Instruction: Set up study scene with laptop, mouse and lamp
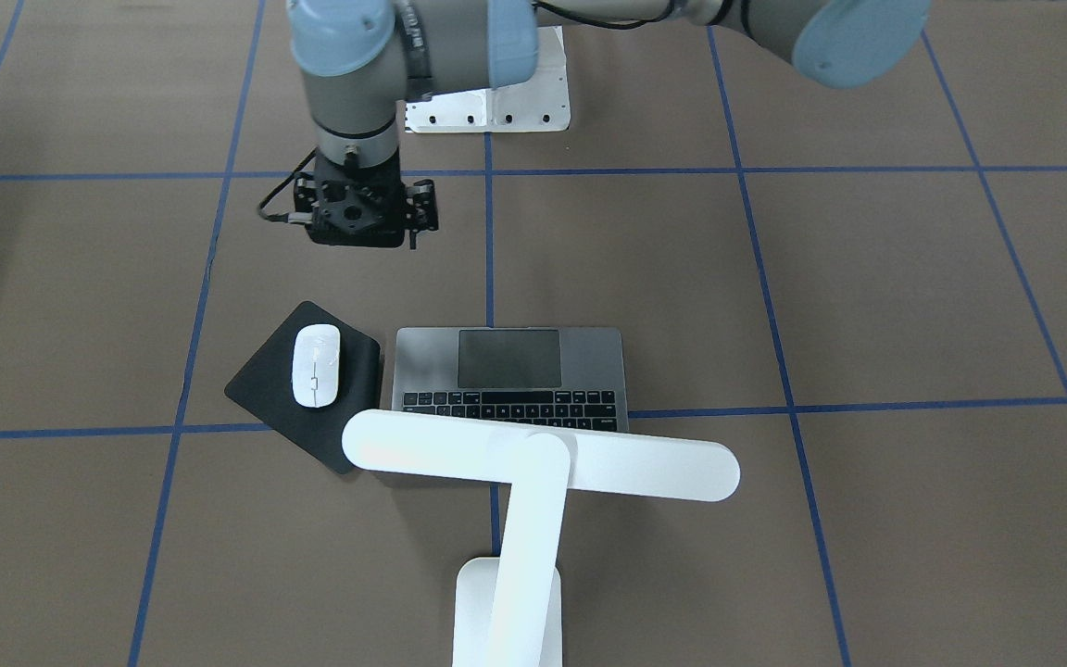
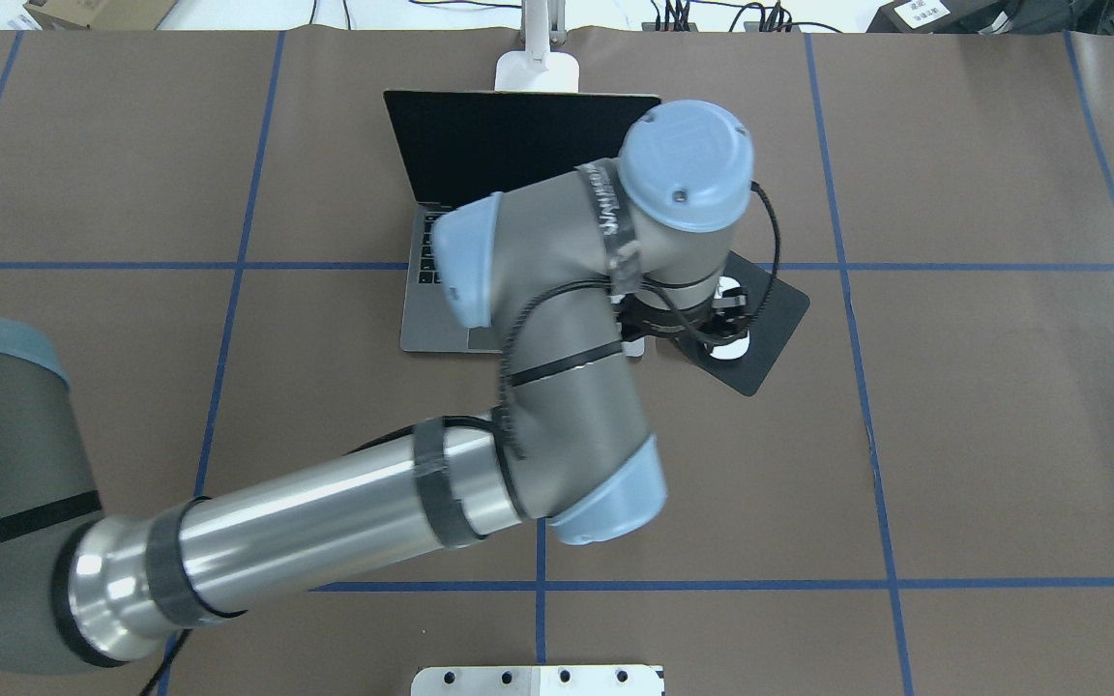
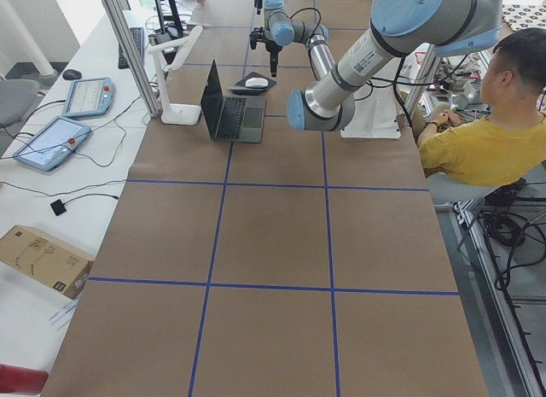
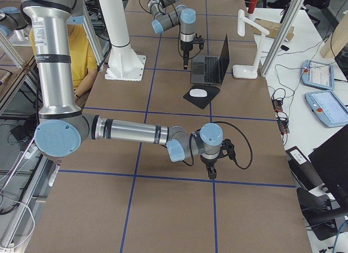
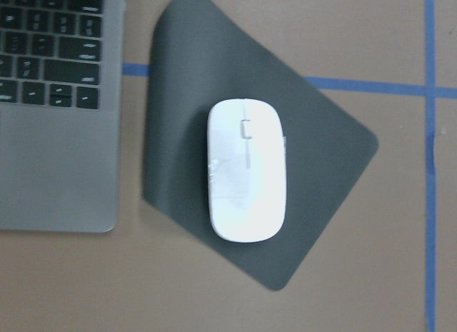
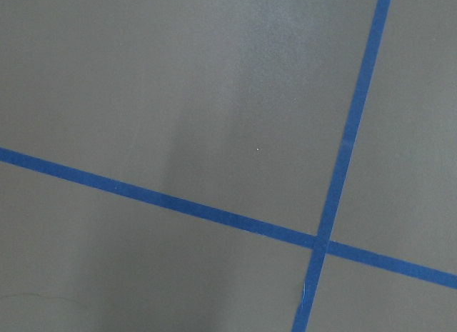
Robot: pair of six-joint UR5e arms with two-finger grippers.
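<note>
Three task things down on the desk (image 1: 867, 278), all gathered at the laptop (image 1: 594, 357). Lid open, screen toward the robot. Just beside the laptop's right edge, on a black mouse pad (image 1: 260, 389): the mouse (image 1: 316, 366), apart from the laptop's casing. Behind the laptop's lid, on the side away from the robot: the lamp (image 1: 533, 463), bar head up above the lid.

High over that pad beside the laptop: the left gripper (image 1: 362, 215), its arm reaching past the laptop on the robot's side. In the left wrist view, mouse near the middle of the picture, so judged straight below, clear air between. Long axis parallel to the laptop's side edge, running from the robot's side toward the lamp's. No fingers in that view, only the black body elsewhere, but they are spread wide; nothing seen pinched.

Well apart from the laptop, low over bare desk by a tape crossing (image 6: 319, 243): the right gripper (image 4: 211, 170). Seen only from the side, so cannot tell whether spread or pressed together. Much the nearer to the mouse: the left.

Judged close to done. For any further touch on the mouse, a plain vertical drop, closing across the short width.
</note>
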